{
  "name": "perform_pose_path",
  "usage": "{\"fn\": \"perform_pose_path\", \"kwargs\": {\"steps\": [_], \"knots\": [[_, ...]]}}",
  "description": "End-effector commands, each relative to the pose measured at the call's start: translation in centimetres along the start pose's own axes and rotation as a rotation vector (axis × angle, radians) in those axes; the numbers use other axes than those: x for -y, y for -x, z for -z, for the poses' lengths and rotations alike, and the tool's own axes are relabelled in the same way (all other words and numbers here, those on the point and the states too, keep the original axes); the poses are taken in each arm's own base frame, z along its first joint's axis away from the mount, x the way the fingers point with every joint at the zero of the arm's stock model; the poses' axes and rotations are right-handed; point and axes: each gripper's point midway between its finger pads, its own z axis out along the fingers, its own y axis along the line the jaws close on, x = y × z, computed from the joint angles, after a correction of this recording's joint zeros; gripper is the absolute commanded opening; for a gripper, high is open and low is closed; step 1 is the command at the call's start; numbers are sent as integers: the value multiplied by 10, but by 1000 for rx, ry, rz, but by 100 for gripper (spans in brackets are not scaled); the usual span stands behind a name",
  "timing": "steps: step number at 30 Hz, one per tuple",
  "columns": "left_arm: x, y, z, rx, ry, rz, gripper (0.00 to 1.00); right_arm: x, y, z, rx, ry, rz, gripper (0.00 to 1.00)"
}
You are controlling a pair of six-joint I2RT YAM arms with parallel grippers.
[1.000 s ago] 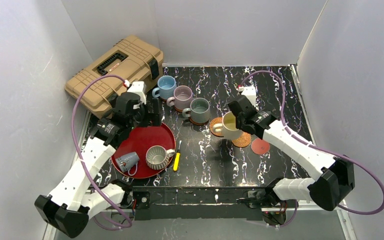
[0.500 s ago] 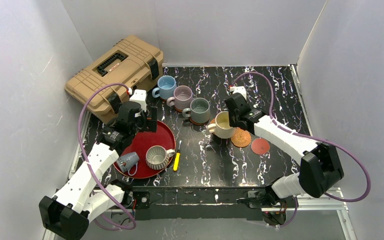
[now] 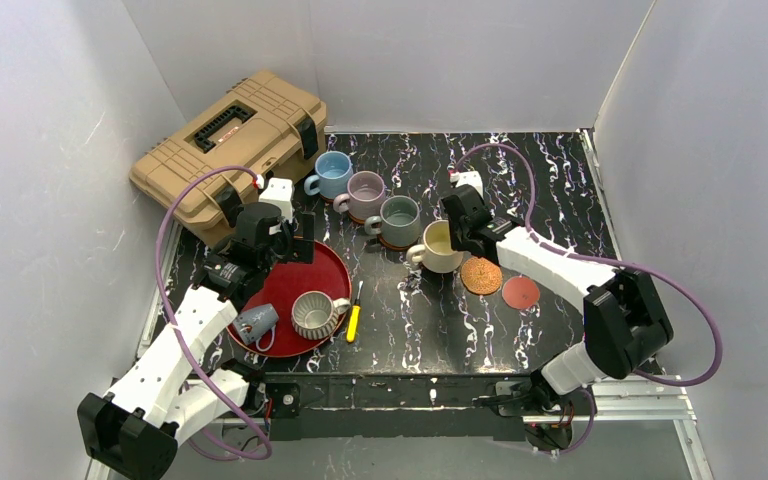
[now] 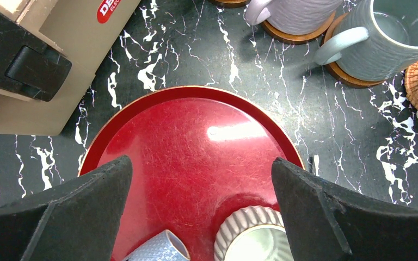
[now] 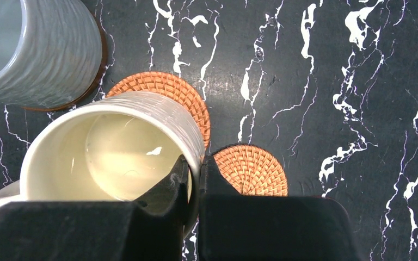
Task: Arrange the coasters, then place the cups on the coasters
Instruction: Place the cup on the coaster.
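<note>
My right gripper (image 3: 457, 240) (image 5: 196, 168) is shut on the rim of the cream-yellow cup (image 3: 440, 246) (image 5: 109, 152), one finger inside and one outside. The cup hangs over a woven coaster (image 5: 179, 89); I cannot tell whether it touches. A second woven coaster (image 3: 481, 275) (image 5: 250, 168) and the flat red coaster (image 3: 520, 291) lie to its right. The light blue cup (image 3: 334, 173), mauve cup (image 3: 366, 194) and grey-green cup (image 3: 398, 220) (image 5: 38, 49) stand on dark wooden coasters (image 4: 354, 76). My left gripper (image 3: 295, 240) (image 4: 201, 163) is open above the red tray (image 3: 285, 280) (image 4: 185, 130). That tray holds the ribbed cup (image 3: 315, 313) (image 4: 250, 239) and the small pale grey cup (image 3: 256, 322) (image 4: 155, 247), which lies on its side.
A tan toolbox (image 3: 230, 140) (image 4: 49, 70) sits at the back left, close to my left arm. A small yellow-handled tool (image 3: 354, 322) lies just right of the tray. White walls close in the black marbled table (image 3: 550, 190) on three sides.
My right gripper carried the cream-yellow cup left and slightly back, over the left woven coaster, uncovering the other one. My left arm shifted a little early on, then stayed still.
</note>
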Motion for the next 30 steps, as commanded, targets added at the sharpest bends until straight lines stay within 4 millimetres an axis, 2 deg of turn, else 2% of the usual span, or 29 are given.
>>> {"fn": "perform_pose_path", "kwargs": {"steps": [1,30], "knots": [[-5,0,3,8,18,-5,98,-6,36,0,133,16,-62,1],[-5,-2,2,-2,20,-12,98,-1,25,-18,120,-40,-45,1]]}}
